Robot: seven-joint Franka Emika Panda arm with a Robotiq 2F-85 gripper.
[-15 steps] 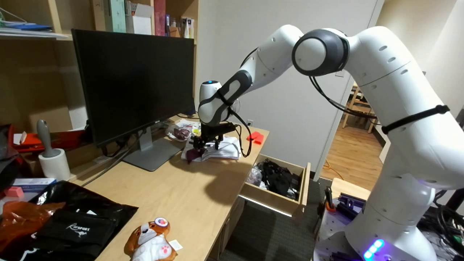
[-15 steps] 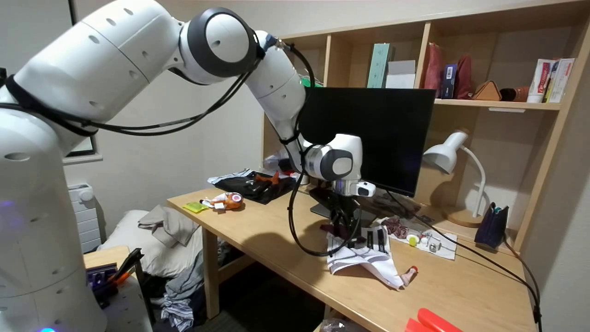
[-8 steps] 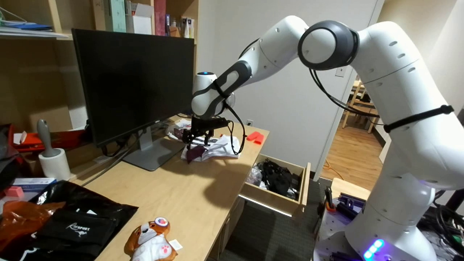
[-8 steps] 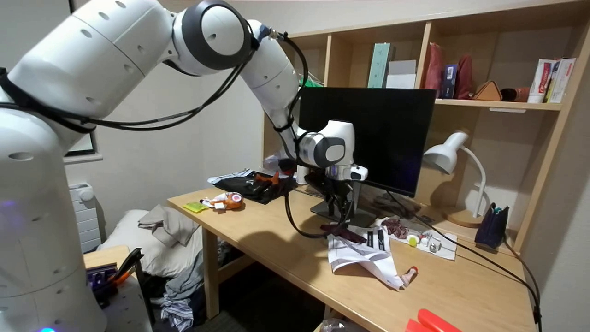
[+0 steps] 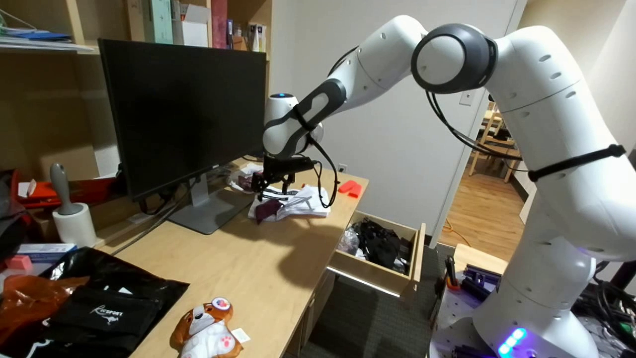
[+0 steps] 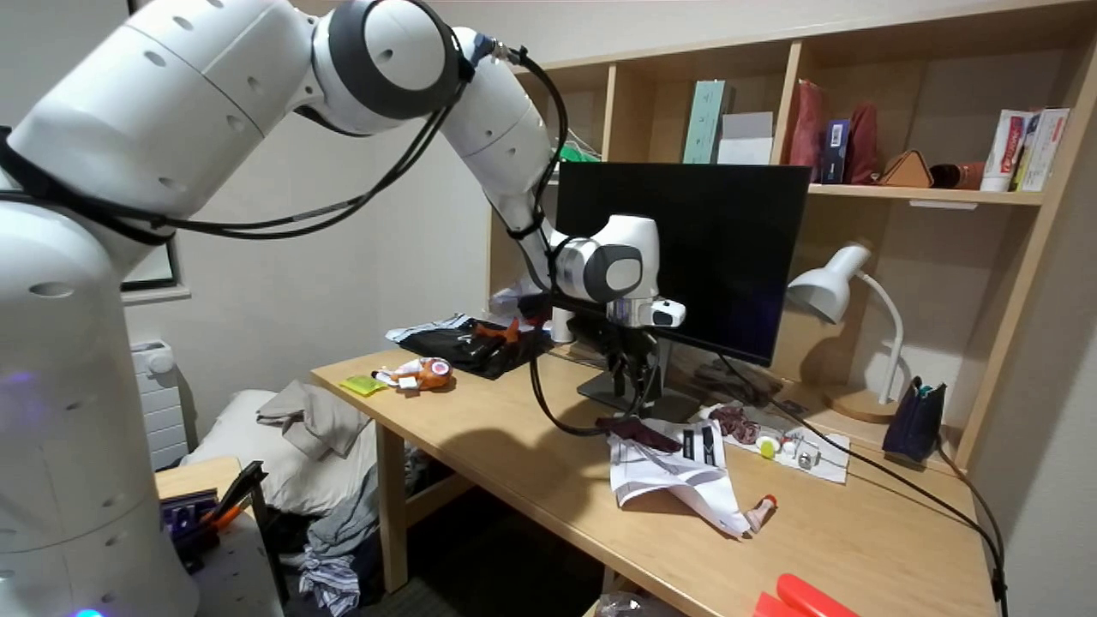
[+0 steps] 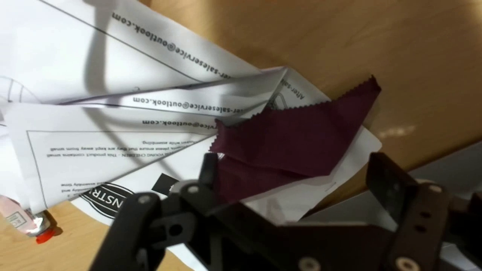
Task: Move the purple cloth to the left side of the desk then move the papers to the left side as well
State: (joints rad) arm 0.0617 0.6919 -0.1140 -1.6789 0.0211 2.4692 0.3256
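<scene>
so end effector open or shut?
Open. In the wrist view, the end effector has its fingers apart, purple cloth showing through the gap.

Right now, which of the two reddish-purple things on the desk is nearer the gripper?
It's the purple cloth with the zigzag edge, lying on the papers below the open gripper; the bunched-up item lies off toward the lamp.

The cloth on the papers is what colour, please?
The cloth is dark reddish purple, clearest in the wrist view.

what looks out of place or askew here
The papers look untidy: bent and unevenly fanned, with the cloth folded on top, one corner past their edge. The drawer also stands open, its contents jumbled.
</scene>
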